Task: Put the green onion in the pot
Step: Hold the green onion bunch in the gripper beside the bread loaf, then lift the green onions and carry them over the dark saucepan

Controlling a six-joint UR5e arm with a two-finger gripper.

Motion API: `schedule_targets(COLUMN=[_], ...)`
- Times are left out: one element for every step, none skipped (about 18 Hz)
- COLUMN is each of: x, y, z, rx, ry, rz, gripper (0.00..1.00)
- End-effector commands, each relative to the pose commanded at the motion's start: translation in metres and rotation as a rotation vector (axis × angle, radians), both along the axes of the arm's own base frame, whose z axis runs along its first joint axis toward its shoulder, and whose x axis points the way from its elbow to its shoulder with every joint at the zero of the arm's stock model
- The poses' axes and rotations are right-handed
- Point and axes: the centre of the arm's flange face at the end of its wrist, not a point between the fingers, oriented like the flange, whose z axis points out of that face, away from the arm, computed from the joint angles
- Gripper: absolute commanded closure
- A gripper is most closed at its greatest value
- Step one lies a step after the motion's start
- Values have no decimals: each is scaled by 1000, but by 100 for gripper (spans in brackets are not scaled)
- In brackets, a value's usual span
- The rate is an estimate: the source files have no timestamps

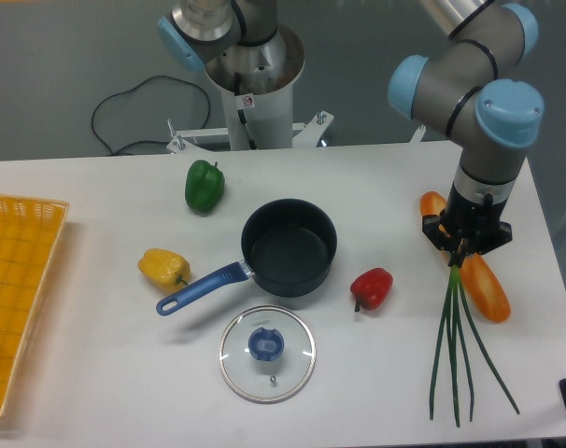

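From the fixed camera, the claw (462, 248) stands at the right side of the white tabletop (96, 373), pointing down and clenched on the root end of the green onion (458, 350), whose dark stalks fan out toward the front edge beside an orange-brown bread loaf. The pot (289, 246) sits empty near the middle, well apart from the onion, its blue handle pointing front-left. Around it lie a green bell pepper (205, 185), a yellow pepper (163, 267), a red pepper (371, 287) and a glass lid (267, 353), with a yellow basket (21, 280) at the left edge.
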Motion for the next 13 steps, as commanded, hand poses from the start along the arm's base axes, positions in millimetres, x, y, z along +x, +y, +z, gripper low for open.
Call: schedule_targets(x=[3, 8, 13, 17, 22, 27, 34, 43, 51, 60, 67, 77, 87], y=[2, 5, 7, 8, 9, 11, 14, 20, 21, 23, 26, 29, 33], z=[0, 1, 4, 6, 8, 11, 12, 13, 13, 13, 13, 13, 15], rx=[10, 24, 42, 61, 81, 104, 118, 124, 127, 130, 136, 141, 145], ry=[-6, -15, -18, -27, -36, -43, -51, -54, -61, -64, -71, -77, -80], rz=[1, 1, 1, 5, 7, 5, -2, -15, -22, -30, -39, -51, -64], gripper=[85, 85, 85, 85, 85, 85, 85, 85, 85, 85, 85, 85, 85])
